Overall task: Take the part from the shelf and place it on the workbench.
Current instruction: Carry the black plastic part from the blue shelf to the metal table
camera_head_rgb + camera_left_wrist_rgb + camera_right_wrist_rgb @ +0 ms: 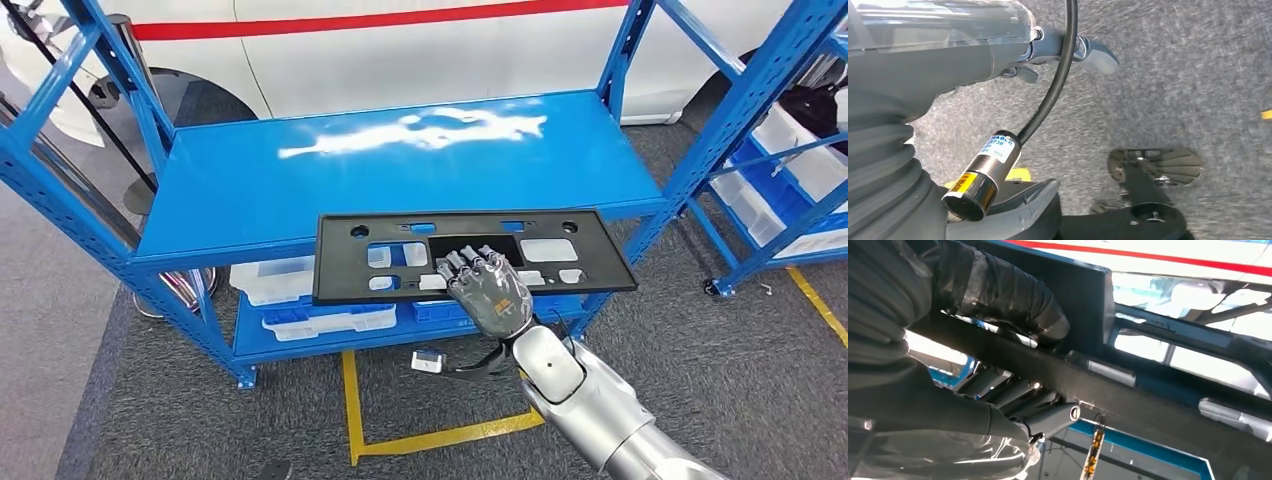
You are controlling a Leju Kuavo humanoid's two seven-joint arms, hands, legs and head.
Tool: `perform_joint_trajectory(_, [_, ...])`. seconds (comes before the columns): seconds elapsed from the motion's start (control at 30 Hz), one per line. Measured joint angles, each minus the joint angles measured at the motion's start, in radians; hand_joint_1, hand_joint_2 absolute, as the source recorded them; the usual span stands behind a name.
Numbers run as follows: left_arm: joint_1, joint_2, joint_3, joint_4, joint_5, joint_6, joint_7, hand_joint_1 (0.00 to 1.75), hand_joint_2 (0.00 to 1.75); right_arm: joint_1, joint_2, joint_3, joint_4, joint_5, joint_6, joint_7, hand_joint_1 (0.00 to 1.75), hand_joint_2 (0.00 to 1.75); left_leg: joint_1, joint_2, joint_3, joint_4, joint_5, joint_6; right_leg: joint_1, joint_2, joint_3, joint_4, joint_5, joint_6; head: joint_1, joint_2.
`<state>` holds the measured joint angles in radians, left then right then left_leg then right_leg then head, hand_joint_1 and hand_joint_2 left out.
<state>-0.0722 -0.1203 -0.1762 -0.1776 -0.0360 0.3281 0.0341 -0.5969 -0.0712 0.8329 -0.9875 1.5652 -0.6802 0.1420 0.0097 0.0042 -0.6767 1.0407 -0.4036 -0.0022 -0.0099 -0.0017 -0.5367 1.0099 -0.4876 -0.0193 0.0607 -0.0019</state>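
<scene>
Head view. We list a blue shelf (pixel 250 190), its top deck bare and glossy. A black part (pixel 470 250), flat with cut-out windows and holes, sits level at the deck's front edge and overhangs toward us; whether its far edge touches the deck, we cannot tell. Our right hand (pixel 487 290) holds the part at its near edge: fingers lie pressed together on the top face, over the middle cut-outs. The silver right arm (pixel 590 400) rises from below. White bins (pixel 300 295) occupy the lower tier. A second shelf (pixel 790 150) with bins stands at the right. Yellow tape (pixel 440 435) marks the grey floor (pixel 200 420). A white car (pixel 400 50) with a red stripe stands behind.

Left wrist view. Our left hand (pixel 1068 55) hangs over the floor with nothing in it; the fingers are mostly hidden, so we cannot tell their set. A black cable (pixel 1058 85) and a metal sensor barrel (pixel 980 182) cross in front.

Right wrist view. The thumb (pixel 1013 300) presses one face of the part's edge bar while the fingers (pixel 1013 392) clamp the other: a firm pinch on the part.

Progress, as we judge it: the grasp is made and the part is at the shelf's lip, possibly clear. Left to do: draw it fully away, carry it to the workbench, set it down.
</scene>
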Motion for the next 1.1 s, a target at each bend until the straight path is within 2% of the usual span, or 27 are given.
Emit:
perform_joint_trajectory(0.03, [0.001,0.000,0.000,0.000,-0.002,0.000,0.001,0.00,1.75,0.001,0.001,-0.001,0.000,0.000,0.000,-0.001,1.75,1.75,0.001,-0.001,-0.015,0.041,-0.046,-0.004,-0.003,-0.002,-0.012,-0.003,0.013,-0.008,-0.001,0.000])
perform_joint_trajectory(0.1, [0.001,0.001,0.000,0.000,-0.007,0.000,0.002,0.00,1.75,0.003,0.002,-0.005,0.001,0.000,0.000,-0.006,1.75,1.75,0.002,-0.001,-0.049,0.170,-0.144,-0.009,-0.001,-0.002,-0.041,-0.001,0.037,-0.014,-0.002,0.000])
perform_joint_trajectory(0.13, [0.000,0.001,0.000,0.000,-0.007,0.000,0.003,0.00,1.75,0.005,0.002,-0.007,0.001,0.000,0.000,-0.007,1.75,1.75,0.002,-0.001,-0.059,0.231,-0.170,-0.011,0.000,-0.003,-0.057,0.001,0.048,-0.014,-0.002,0.000])
perform_joint_trajectory(0.17, [0.000,0.001,0.000,0.000,-0.008,0.000,0.003,0.00,1.75,0.007,0.002,-0.008,0.002,0.000,0.000,-0.009,1.75,1.75,0.002,-0.001,-0.056,0.266,-0.170,-0.013,0.000,-0.003,-0.073,0.004,0.058,-0.013,-0.002,0.000])
perform_joint_trajectory(0.2, [0.000,0.001,0.000,0.000,-0.008,0.000,0.004,0.00,1.75,0.009,0.002,-0.008,0.002,0.000,0.000,-0.009,1.75,1.75,0.003,-0.001,-0.039,0.271,-0.152,-0.013,0.000,-0.003,-0.089,0.008,0.067,-0.012,-0.002,0.000])
perform_joint_trajectory(0.23, [0.000,0.001,0.000,0.000,-0.008,0.000,0.005,0.00,1.75,0.010,0.002,-0.008,0.002,0.000,0.000,-0.009,1.75,1.75,0.003,-0.001,-0.004,0.239,-0.124,-0.013,-0.001,-0.003,-0.104,0.013,0.074,-0.009,-0.002,0.000])
perform_joint_trajectory(0.27, [-0.001,0.002,0.000,0.000,-0.008,0.000,0.005,0.00,1.75,0.011,0.002,-0.009,0.002,0.000,0.000,-0.010,1.75,1.75,0.003,-0.001,0.047,0.178,-0.104,-0.010,-0.001,-0.003,-0.118,0.020,0.081,-0.006,-0.002,0.000])
perform_joint_trajectory(0.33, [-0.004,0.003,0.000,0.000,-0.008,0.001,0.005,0.00,1.75,0.011,0.003,-0.014,0.001,0.000,0.000,-0.011,1.75,1.75,0.000,-0.003,0.146,0.041,-0.107,-0.004,0.001,-0.002,-0.138,0.032,0.094,0.004,-0.002,0.000])
perform_joint_trajectory(0.37, [-0.005,0.003,0.000,0.000,-0.008,0.001,0.005,0.00,1.75,0.012,0.004,-0.018,0.001,0.000,0.000,-0.012,1.75,1.75,-0.002,-0.005,0.172,-0.003,-0.118,0.000,0.002,-0.003,-0.142,0.035,0.101,0.010,-0.001,0.000])
perform_joint_trajectory(0.4, [-0.005,0.004,0.000,0.000,-0.008,0.002,0.005,0.00,1.75,0.012,0.005,-0.021,0.001,0.000,0.000,-0.013,1.75,1.75,-0.004,-0.006,0.178,-0.022,-0.123,0.004,0.003,-0.003,-0.145,0.033,0.110,0.016,-0.001,0.000])
perform_joint_trajectory(0.47, [-0.004,0.004,0.000,0.000,-0.007,0.003,0.007,0.00,1.75,0.014,0.007,-0.025,0.001,0.000,0.000,-0.016,1.75,1.75,-0.002,-0.006,0.166,-0.029,-0.107,0.018,0.002,-0.001,-0.150,0.030,0.119,0.029,-0.001,0.000])
perform_joint_trajectory(0.5, [-0.004,0.004,0.001,0.000,-0.006,0.003,0.007,0.00,1.75,0.015,0.008,-0.026,0.001,0.000,0.000,-0.017,1.75,1.75,0.000,-0.003,0.158,-0.032,-0.095,0.027,0.001,0.000,-0.158,0.041,0.100,0.035,-0.001,0.000])
perform_joint_trajectory(0.53, [-0.004,0.005,0.001,0.001,-0.006,0.003,0.008,0.00,1.75,0.016,0.008,-0.028,0.001,0.000,0.000,-0.017,1.75,1.75,0.002,-0.001,0.148,-0.035,-0.082,0.035,0.001,0.001,-0.171,0.071,0.063,0.040,0.000,0.000])
perform_joint_trajectory(0.6, [-0.003,0.004,0.002,0.001,-0.006,0.003,0.009,0.00,1.75,0.020,0.008,-0.032,0.001,0.000,0.000,-0.016,1.75,1.75,0.000,0.001,0.120,-0.035,-0.058,0.045,-0.003,0.001,-0.207,0.191,-0.040,0.047,0.000,0.000])
perform_joint_trajectory(0.63, [-0.002,0.004,0.002,0.001,-0.006,0.003,0.009,0.00,1.75,0.022,0.008,-0.032,0.001,0.000,0.000,-0.015,1.75,1.75,0.000,0.002,0.105,-0.034,-0.047,0.046,-0.003,0.001,-0.220,0.255,-0.073,0.050,0.000,0.000])
perform_joint_trajectory(0.67, [-0.001,0.004,0.002,0.001,-0.007,0.003,0.010,0.00,1.75,0.025,0.008,-0.033,0.002,0.000,0.000,-0.013,1.75,1.75,0.000,0.002,0.089,-0.032,-0.036,0.046,-0.003,0.001,-0.223,0.302,-0.082,0.052,-0.001,0.000])
perform_joint_trajectory(0.7, [0.000,0.005,0.002,0.001,-0.007,0.003,0.011,0.00,1.75,0.028,0.008,-0.033,0.002,0.000,0.000,-0.010,1.75,1.75,-0.001,0.002,0.074,-0.030,-0.027,0.044,-0.003,0.001,-0.209,0.314,-0.068,0.052,0.000,0.000])
perform_joint_trajectory(0.73, [0.001,0.005,0.002,0.001,-0.007,0.003,0.011,0.00,1.75,0.030,0.008,-0.033,0.002,0.000,0.000,-0.007,1.75,1.75,-0.001,0.002,0.060,-0.026,-0.018,0.042,-0.003,0.001,-0.176,0.289,-0.042,0.049,0.000,0.000])
perform_joint_trajectory(0.77, [0.002,0.004,0.002,0.001,-0.007,0.003,0.012,0.00,1.75,0.031,0.007,-0.034,0.002,0.000,0.000,-0.005,1.75,1.75,-0.001,0.002,0.047,-0.023,-0.010,0.040,-0.002,0.002,-0.127,0.234,-0.018,0.045,0.000,0.000])
perform_joint_trajectory(0.8, [0.003,0.004,0.002,0.001,-0.008,0.004,0.013,0.00,1.75,0.031,0.007,-0.035,0.001,0.000,0.000,-0.004,1.75,1.75,-0.003,0.002,0.037,-0.020,-0.002,0.036,0.000,0.002,-0.069,0.157,-0.012,0.038,0.000,0.000])
perform_joint_trajectory(0.83, [0.003,0.003,0.002,0.001,-0.008,0.004,0.013,0.00,1.75,0.031,0.008,-0.037,-0.001,0.000,0.000,-0.003,1.75,1.75,-0.004,0.002,0.031,-0.019,0.005,0.032,0.003,0.002,-0.019,0.086,-0.016,0.032,-0.001,0.000])
perform_joint_trajectory(0.87, [0.003,0.003,0.002,0.001,-0.008,0.004,0.014,0.00,1.75,0.031,0.008,-0.039,-0.002,0.000,0.000,-0.002,1.75,1.75,-0.005,0.002,0.028,-0.019,0.013,0.026,0.006,0.002,0.013,0.036,-0.025,0.027,-0.001,0.000])
perform_joint_trajectory(0.9, [0.003,0.002,0.002,0.001,-0.008,0.004,0.014,0.00,1.75,0.031,0.007,-0.041,-0.004,0.000,0.000,-0.001,1.75,1.75,-0.005,0.002,0.027,-0.022,0.022,0.020,0.010,0.002,0.027,0.009,-0.032,0.022,-0.001,0.000])
perform_joint_trajectory(0.97, [0.005,0.003,0.002,0.001,-0.008,0.004,0.014,0.00,1.75,0.031,0.007,-0.043,-0.004,0.000,0.000,0.000,1.75,1.75,-0.004,0.001,0.024,-0.027,0.033,0.009,0.008,0.000,0.019,-0.002,-0.016,0.012,-0.001,0.000])
perform_joint_trajectory(1.0, [0.006,0.003,0.002,0.001,-0.008,0.004,0.015,0.00,1.75,0.031,0.007,-0.044,-0.004,0.000,0.000,0.001,1.75,1.75,-0.004,-0.001,0.017,-0.017,0.016,0.004,0.005,-0.002,0.012,-0.006,-0.005,0.004,-0.001,0.000])
perform_joint_trajectory(1.03, [0.008,0.003,0.002,0.001,-0.009,0.004,0.016,0.00,1.75,0.031,0.007,-0.044,-0.004,0.000,0.000,0.002,1.75,1.75,-0.003,-0.002,0.006,0.010,-0.018,0.000,0.002,-0.004,0.002,-0.010,0.007,-0.004,-0.001,0.000])
perform_joint_trajectory(1.1, [0.010,0.003,0.002,0.001,-0.009,0.004,0.018,0.00,1.75,0.032,0.007,-0.044,-0.005,0.000,0.000,0.004,1.75,1.75,0.000,-0.003,-0.027,0.119,-0.119,-0.007,-0.001,-0.005,-0.024,-0.010,0.030,-0.015,-0.002,0.000])
